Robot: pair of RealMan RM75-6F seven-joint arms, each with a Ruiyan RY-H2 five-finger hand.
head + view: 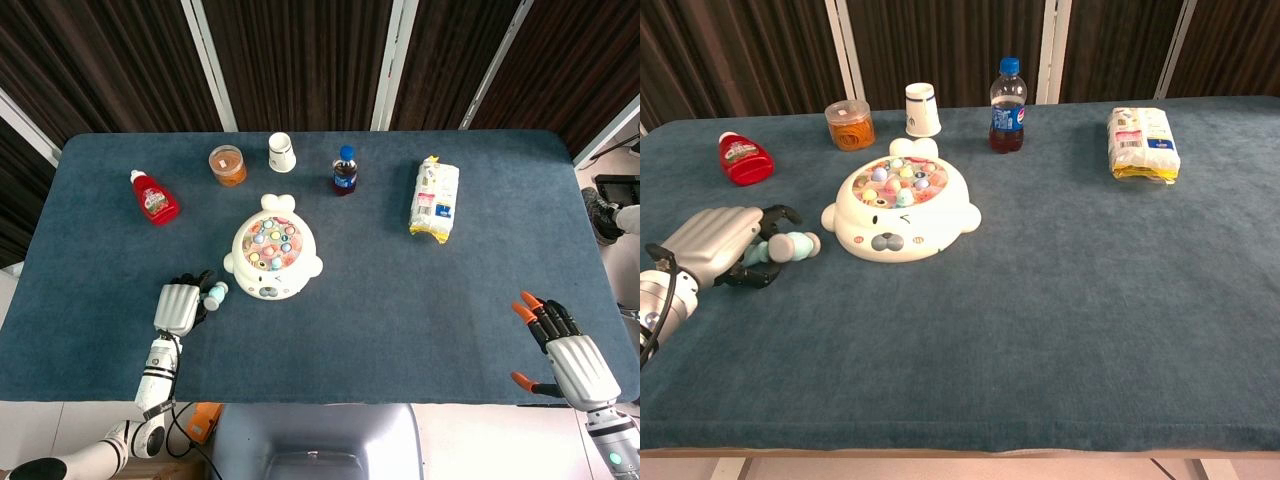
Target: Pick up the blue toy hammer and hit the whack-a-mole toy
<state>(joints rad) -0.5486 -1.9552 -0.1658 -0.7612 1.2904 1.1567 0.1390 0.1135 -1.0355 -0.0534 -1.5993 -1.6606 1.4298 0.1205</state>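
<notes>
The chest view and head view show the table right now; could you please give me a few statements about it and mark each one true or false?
1. The left hand grips the blue toy hammer. True.
2. The hammer's head is resting on top of the whack-a-mole toy. False: it sits beside the toy, on its left in the picture, clear of the pegs.
3. The right hand holds the cola bottle. False: it holds nothing, fingers spread, near the table's front edge.
4. The paper cup stands upside down behind the toy. True.
5. The red bottle stands upright. False: it lies on its side.
</notes>
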